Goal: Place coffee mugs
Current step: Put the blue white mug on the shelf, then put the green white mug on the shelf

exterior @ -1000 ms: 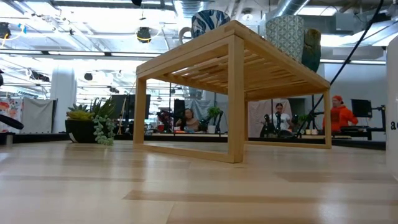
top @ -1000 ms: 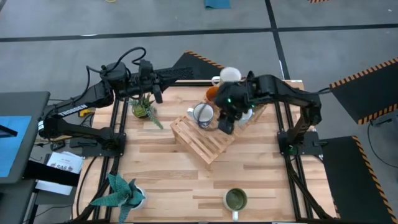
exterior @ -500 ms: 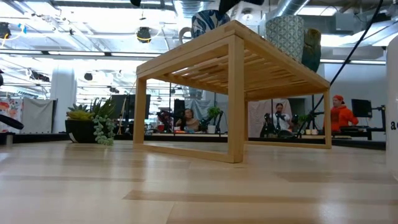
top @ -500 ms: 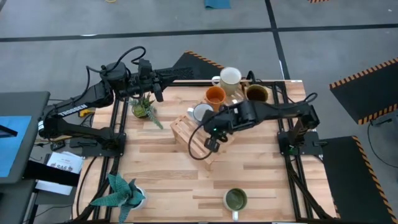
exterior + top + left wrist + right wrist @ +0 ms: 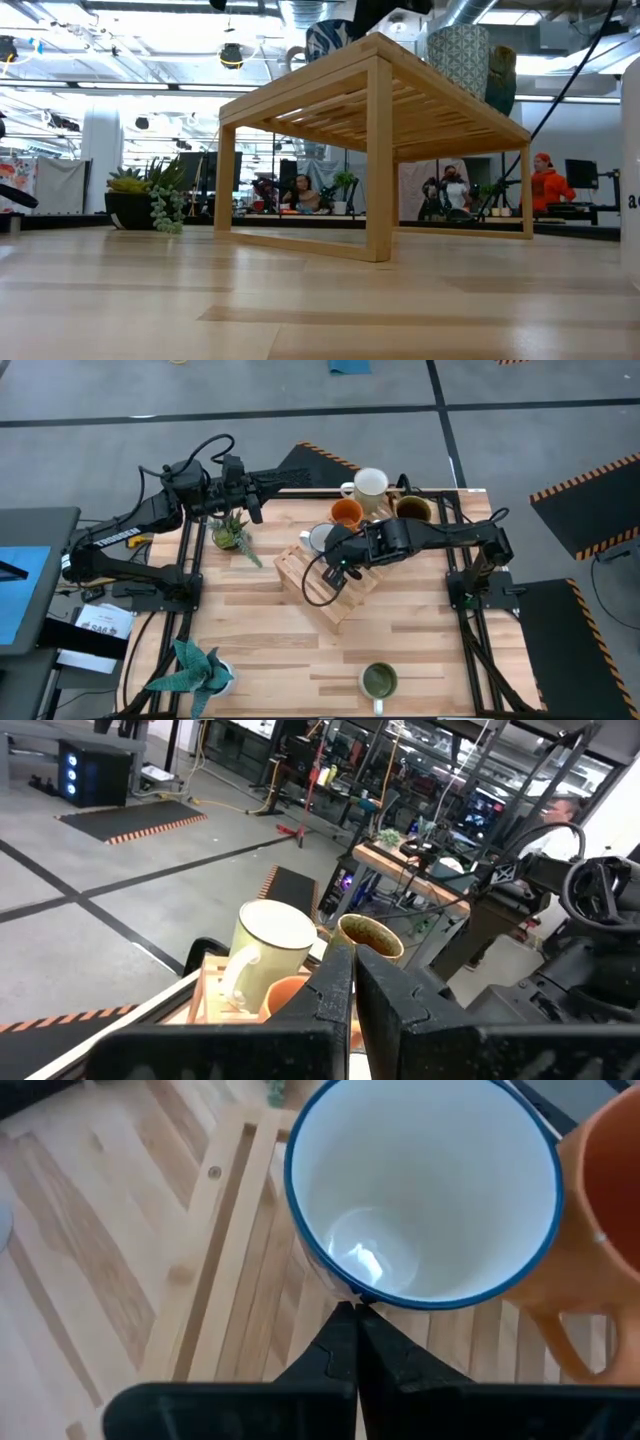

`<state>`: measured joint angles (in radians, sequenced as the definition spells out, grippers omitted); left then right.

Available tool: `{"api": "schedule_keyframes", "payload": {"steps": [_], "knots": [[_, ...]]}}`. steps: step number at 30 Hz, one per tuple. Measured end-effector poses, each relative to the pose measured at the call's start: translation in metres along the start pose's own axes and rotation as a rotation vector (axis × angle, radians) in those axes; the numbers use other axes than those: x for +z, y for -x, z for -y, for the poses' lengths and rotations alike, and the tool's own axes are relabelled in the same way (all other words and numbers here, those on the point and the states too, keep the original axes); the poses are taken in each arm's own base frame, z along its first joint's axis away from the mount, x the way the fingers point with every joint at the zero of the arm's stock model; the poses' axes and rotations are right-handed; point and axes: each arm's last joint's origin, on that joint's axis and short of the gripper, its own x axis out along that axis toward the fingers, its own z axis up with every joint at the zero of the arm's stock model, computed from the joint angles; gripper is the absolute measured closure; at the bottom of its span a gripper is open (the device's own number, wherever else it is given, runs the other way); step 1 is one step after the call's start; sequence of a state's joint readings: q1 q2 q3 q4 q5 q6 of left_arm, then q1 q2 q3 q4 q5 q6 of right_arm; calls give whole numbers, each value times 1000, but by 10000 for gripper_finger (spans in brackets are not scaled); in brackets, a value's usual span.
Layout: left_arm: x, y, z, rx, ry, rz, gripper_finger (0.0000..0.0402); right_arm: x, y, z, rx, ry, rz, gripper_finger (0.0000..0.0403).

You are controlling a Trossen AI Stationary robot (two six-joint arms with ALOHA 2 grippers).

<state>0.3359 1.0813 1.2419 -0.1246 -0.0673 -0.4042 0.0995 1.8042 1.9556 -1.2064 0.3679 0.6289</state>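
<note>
A white mug with a blue outside stands upright on the far left corner of the slatted wooden rack. My right gripper is shut, its tips right at this mug's rim on the side toward the table's near edge. The orange mug, the cream mug and the brown mug stand on the rack. A green-inside mug sits at the near edge. My left gripper waits shut at the far left. My right gripper's shut fingertips come slanting down from the near side and end at the blue rim of the white mug. I cannot tell whether they touch it. The mug stands upright on the rack's slats.
In the low view a pale patterned mug and a dark one stand at the rack's right end. One potted plant stands under my left arm, another at the near left corner. Bare wood lies between the rack and the near edge.
My right gripper has swung from beside the mugs at the far right, toward the left and near edge over the rack, then back a little toward the blue-rimmed mug. The brown mug, covered by the arm before, now shows.
</note>
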Motion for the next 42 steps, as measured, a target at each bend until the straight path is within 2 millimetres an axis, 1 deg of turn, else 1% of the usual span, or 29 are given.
{"api": "schedule_keyframes", "payload": {"steps": [6,11,13,16,19,21,23,26,28,30,33,36,39,42], "knots": [[0,0,0,1,0,-1,401,8,-3,5,7,-27,31,386],[-2,0,-1,8,-2,-17,401,8,-4,7,13,3,18,386],[-2,0,-1,10,-2,-23,401,6,2,6,59,43,-7,375],[-2,0,-1,11,-2,-25,401,-6,25,6,132,116,-60,348],[-3,0,-1,12,-3,-26,402,-27,47,7,127,186,-165,332],[-3,0,-1,12,-7,-26,402,-43,55,5,86,209,-253,326],[-3,0,-1,11,-27,-27,401,-58,62,0,63,188,-314,322],[-3,0,-1,11,-46,-26,401,-84,68,-10,125,122,-368,314],[-3,0,-1,11,-46,-26,402,-105,67,-19,201,57,-414,304],[-2,0,-1,11,-45,-26,401,-130,62,-26,254,-11,-473,289],[-2,0,-1,11,-45,-26,402,-165,52,-34,318,-147,-541,258],[-2,0,-1,10,-45,-26,401,-194,40,-44,343,-285,-576,222],[-2,0,-1,10,-45,-25,401,-216,28,-54,316,-380,-636,191],[-2,0,-1,10,-45,-25,401,-227,15,-67,292,-417,-670,172]]}}
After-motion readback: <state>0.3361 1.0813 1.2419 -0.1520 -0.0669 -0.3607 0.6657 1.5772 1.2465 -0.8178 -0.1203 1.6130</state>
